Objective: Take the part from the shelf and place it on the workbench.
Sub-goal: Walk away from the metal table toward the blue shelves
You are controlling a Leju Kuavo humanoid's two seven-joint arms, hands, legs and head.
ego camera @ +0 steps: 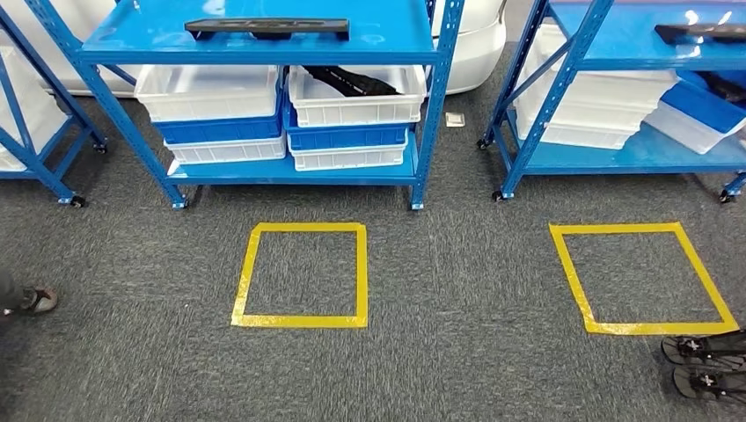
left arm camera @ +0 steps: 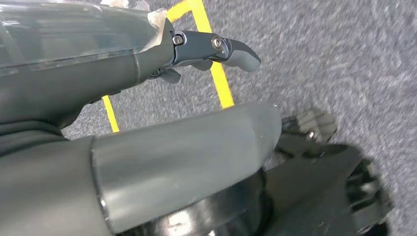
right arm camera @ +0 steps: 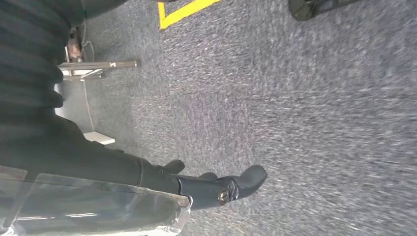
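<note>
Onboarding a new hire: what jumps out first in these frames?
The two yellow tape squares on the grey carpet, one at centre and one to the right. Behind them stand blue shelves stacked with white and blue bins; a long black part lies on the top shelf. Neither robot hand, left or right, holds anything.

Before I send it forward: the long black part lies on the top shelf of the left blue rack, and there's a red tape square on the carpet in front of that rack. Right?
Not quite. The tape square in front of the left blue rack is yellow, not red, as the head view shows. The long black part does lie on that rack's top shelf.
</note>
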